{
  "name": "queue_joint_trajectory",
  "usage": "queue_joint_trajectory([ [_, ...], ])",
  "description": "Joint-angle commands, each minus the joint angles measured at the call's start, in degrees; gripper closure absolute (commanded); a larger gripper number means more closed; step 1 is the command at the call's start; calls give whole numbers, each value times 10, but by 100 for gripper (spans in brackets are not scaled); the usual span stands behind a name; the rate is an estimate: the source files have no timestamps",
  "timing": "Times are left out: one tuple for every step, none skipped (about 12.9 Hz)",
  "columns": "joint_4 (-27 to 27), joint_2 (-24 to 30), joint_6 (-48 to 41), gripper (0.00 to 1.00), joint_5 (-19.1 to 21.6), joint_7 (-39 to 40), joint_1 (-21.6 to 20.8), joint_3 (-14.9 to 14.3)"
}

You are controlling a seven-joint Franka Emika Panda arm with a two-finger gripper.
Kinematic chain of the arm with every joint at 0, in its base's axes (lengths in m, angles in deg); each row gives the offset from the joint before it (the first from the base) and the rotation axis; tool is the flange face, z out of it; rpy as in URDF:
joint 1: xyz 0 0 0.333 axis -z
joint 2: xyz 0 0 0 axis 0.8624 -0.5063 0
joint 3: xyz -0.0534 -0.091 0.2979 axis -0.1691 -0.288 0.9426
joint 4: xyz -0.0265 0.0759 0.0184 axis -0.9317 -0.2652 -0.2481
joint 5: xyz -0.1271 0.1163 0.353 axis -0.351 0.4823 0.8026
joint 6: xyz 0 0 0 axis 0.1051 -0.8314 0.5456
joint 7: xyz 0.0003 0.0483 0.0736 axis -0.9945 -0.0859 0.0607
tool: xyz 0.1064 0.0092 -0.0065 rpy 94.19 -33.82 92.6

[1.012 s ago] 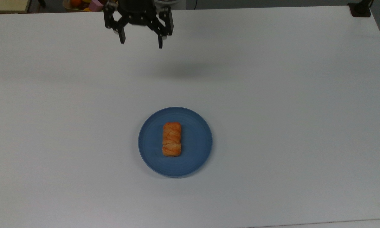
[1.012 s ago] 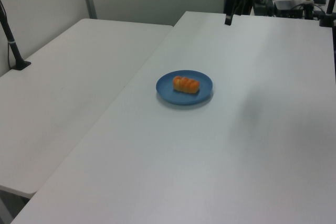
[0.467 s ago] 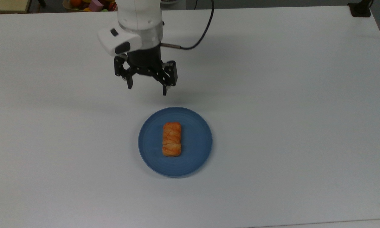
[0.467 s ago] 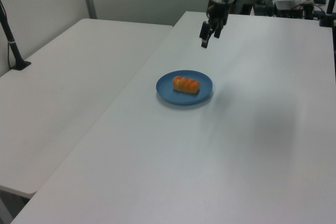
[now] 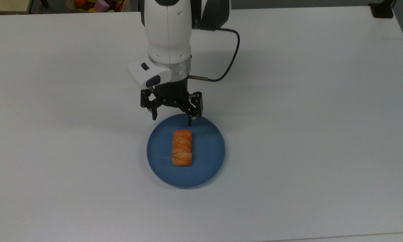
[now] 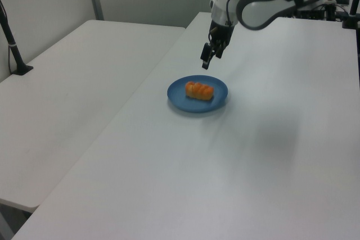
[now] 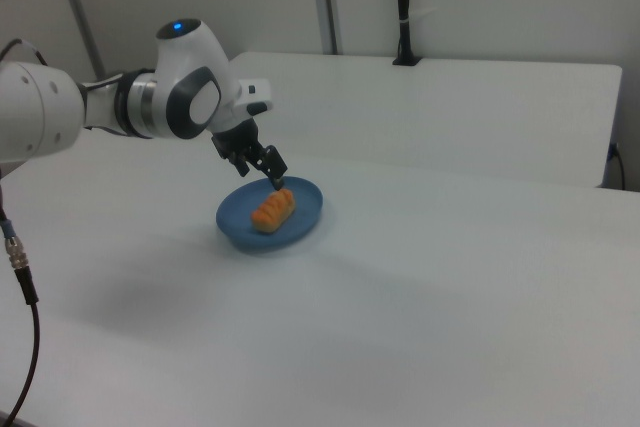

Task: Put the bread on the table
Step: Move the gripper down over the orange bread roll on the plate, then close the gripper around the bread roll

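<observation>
Top view: a small oblong bread (image 5: 182, 148), golden-orange with paler flaky streaks running across a braided-looking crust, lying near the middle of a round blue plate (image 5: 208, 158), long axis pointing toward the plate's far rim. Shorter than the plate's width by about half. Plate resting flat on the white table (image 5: 305, 117). Above the plate's far rim, the black gripper (image 5: 171, 121) on the white arm (image 5: 167, 37), fingers spread wide with nothing between them; one fingertip over the table just off the rim, the other over the plate's inner edge just short of the bread's far end. No contact with the bread. A black cable (image 5: 230, 57) looping out from the wrist, up and away from the plate.

Left view: bread (image 6: 199, 90) sideways on the plate (image 6: 179, 95), ridged segments showing along its top, orange against the blue. Gripper (image 6: 206, 62) hanging above the plate's far rim, clear of it, holding nothing. A second white table (image 6: 67, 99) beside the plate's table (image 6: 270, 155), on the left view's left.

Right view: bread (image 7: 272, 209) on the plate (image 7: 305, 219), rounded and glossy orange. Gripper (image 7: 270, 175) angled down, tip just over the bread's far end, empty-handed.
</observation>
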Motion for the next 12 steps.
queue_joint_trajectory([
  [-10,-34,43,0,-9,-12,-8,-4],
  [-10,-42,59,0,-12,-12,-9,-4],
  [-10,-49,72,0,-14,-12,-9,-4],
  [-10,-56,80,0,-14,-12,-9,-4],
  [-10,-64,85,0,-14,-11,-9,-4],
  [-10,-75,103,0,-16,-11,-10,-4],
  [-10,-82,117,0,-17,-11,-9,-4],
  [-10,-94,132,0,-18,-11,-12,-4],
  [-10,-100,146,0,-17,-11,-15,-4],
  [-10,-106,150,0,-18,-12,-16,-4],
  [-10,-108,151,0,-18,-13,-17,-4],
  [-10,-109,151,0,-17,-13,-17,-4],
])
